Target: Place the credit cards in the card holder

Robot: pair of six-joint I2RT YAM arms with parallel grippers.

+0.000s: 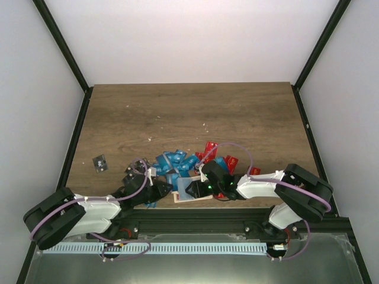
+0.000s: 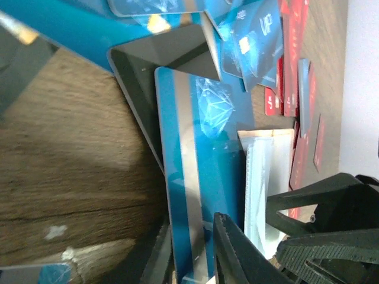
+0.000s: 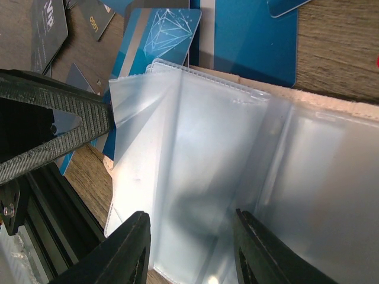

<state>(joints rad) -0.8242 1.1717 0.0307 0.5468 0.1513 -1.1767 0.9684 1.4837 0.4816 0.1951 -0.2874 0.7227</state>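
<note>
The card holder (image 1: 185, 199) lies open near the table's front edge, a pale beige flat case with clear plastic sleeves (image 3: 207, 136). My right gripper (image 3: 189, 248) is open, its two fingertips spread over one sleeve. From the left, my left gripper (image 2: 192, 260) stands at the near end of a blue credit card (image 2: 195, 177) with a silver stripe. One finger lies at the card's edge and the other over its face. It does not yet pinch the card. The card's right side lies by the holder's edge (image 2: 260, 177). More blue credit cards (image 1: 174, 161) and red ones (image 1: 228, 163) lie heaped just behind.
A single black card (image 1: 100, 163) lies apart at the left. A dark card (image 2: 142, 83) sits under the blue one. The black frame rail (image 1: 195, 222) runs close along the table's front edge. Bare wood (image 1: 195, 112) stretches behind the heap.
</note>
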